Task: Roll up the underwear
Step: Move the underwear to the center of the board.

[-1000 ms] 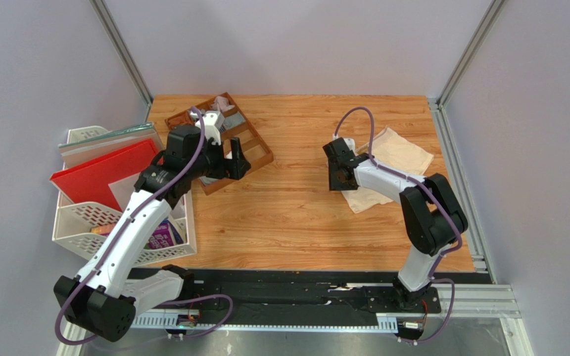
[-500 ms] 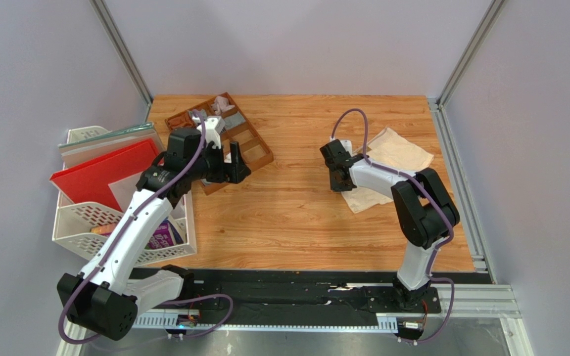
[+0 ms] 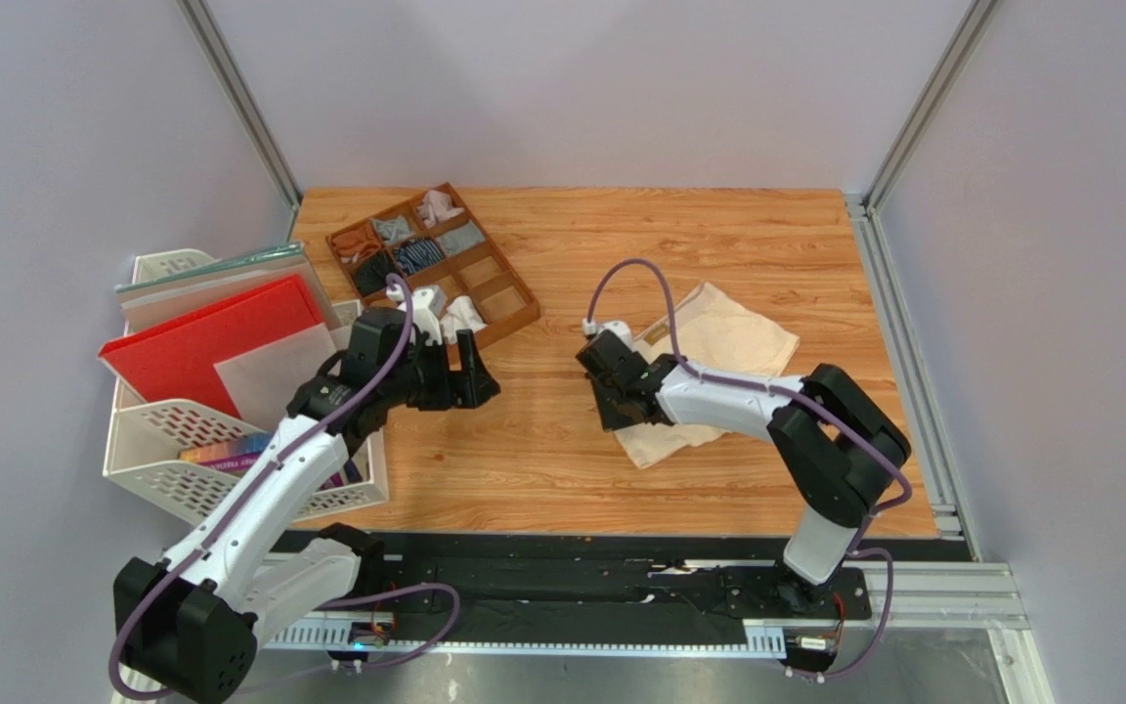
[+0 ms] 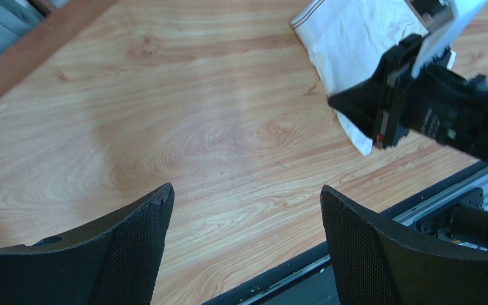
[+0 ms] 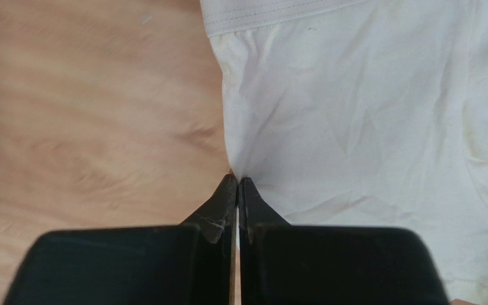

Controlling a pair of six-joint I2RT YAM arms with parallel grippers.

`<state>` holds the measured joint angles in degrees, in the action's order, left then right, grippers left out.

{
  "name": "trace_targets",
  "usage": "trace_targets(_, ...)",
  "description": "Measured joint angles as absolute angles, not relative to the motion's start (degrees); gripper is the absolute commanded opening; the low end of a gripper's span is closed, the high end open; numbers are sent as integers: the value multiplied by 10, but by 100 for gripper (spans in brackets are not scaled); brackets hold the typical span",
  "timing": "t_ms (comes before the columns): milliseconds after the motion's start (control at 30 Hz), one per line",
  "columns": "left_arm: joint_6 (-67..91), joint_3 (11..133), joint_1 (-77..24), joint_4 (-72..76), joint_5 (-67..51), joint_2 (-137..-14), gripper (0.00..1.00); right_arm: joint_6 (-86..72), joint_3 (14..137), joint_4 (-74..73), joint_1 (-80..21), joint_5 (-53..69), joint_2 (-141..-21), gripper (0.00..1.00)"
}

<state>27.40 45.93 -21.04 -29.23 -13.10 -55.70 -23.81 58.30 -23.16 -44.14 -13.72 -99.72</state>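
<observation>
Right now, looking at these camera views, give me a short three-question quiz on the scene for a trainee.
1. True or false: the left end effector is shut on the pale cream cloth underwear.
2. What does the right end effector pinch? A, the underwear's edge; B, a metal spoon; C, nothing at all.
3. Fill in: the brown wooden compartment tray lies toward the far ____ corner of the light wooden table.

Key: 1, false: it is open above the table. 2, A. 3, left.
</observation>
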Motion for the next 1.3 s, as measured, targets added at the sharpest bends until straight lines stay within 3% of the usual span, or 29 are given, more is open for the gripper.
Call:
trace_targets(500,368,304,-261,-154,-116,-620,75,-370,547,-220,-662,-95,-939,0)
trace_targets(800,415,268,-268,-31,-137,-723,70,-397,542,-219,-680,-100,-939,0)
trace_targets(1000,451,254,-270,59,-161,-759,60,-404,533,-215,-681,-104,-939,0)
trace_targets(1067,461,252,-274,75,-168,-770,54,-406,529,-215,-681,-104,-939,0)
trace_targets(1300,466,247,-291,84,-169,-776,51,-409,523,-215,-682,-110,-936,0)
